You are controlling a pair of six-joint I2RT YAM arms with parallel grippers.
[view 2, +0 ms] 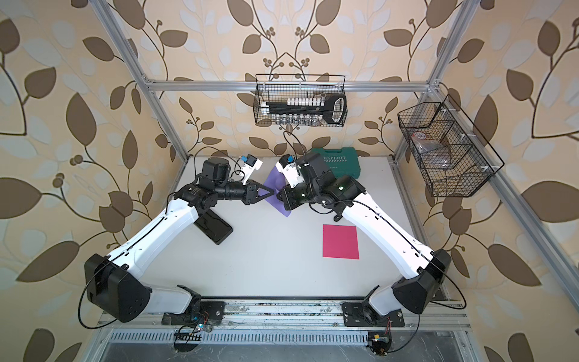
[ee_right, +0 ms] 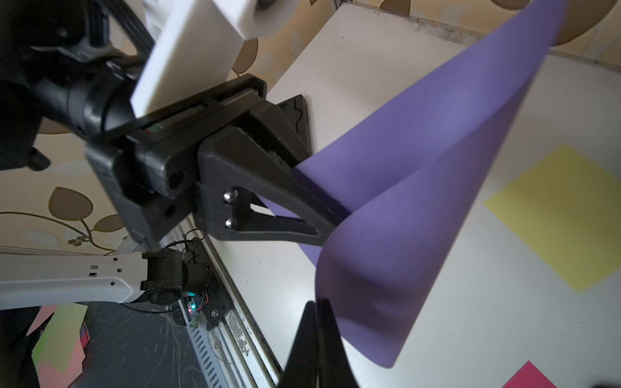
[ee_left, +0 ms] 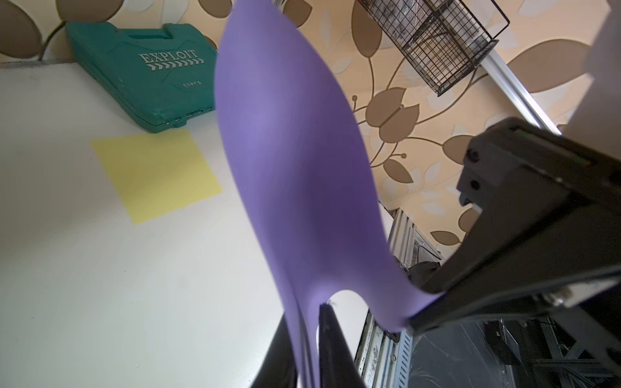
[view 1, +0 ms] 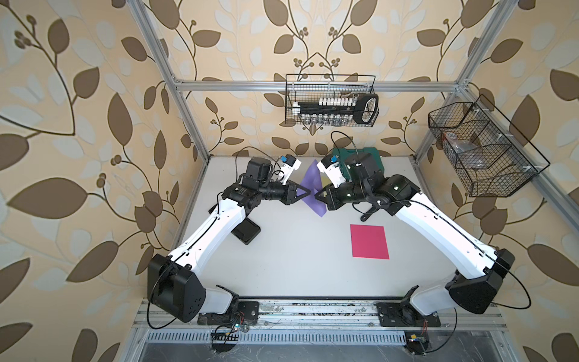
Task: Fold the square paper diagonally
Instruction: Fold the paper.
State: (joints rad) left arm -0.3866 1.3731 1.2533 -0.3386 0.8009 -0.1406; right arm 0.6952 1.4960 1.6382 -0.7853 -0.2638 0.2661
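A square purple paper (view 1: 313,185) (view 2: 273,183) is lifted off the white table (view 1: 297,250), bent over on itself in a loose curve (ee_left: 295,151) (ee_right: 437,168). My left gripper (view 1: 308,193) (view 2: 273,194) (ee_left: 304,315) is slightly open around it, with two layers of the sheet running between its fingers. Facing it, almost tip to tip, my right gripper (view 1: 317,195) (view 2: 279,196) (ee_right: 316,302) is shut on a corner of the same sheet. In the left wrist view the right gripper (ee_left: 415,320) pinches that corner. The left gripper (ee_right: 339,218) is around the sheet in the right wrist view.
A yellow paper (ee_left: 158,174) (ee_right: 564,215) lies flat under the lifted sheet. A pink paper (view 1: 369,241) (view 2: 341,241) lies toward the front right. A green tool case (view 2: 336,164) stands at the back. A black flat device (view 2: 214,228) lies under the left arm. Wire baskets (view 1: 332,100) (view 1: 482,147) hang on the frame.
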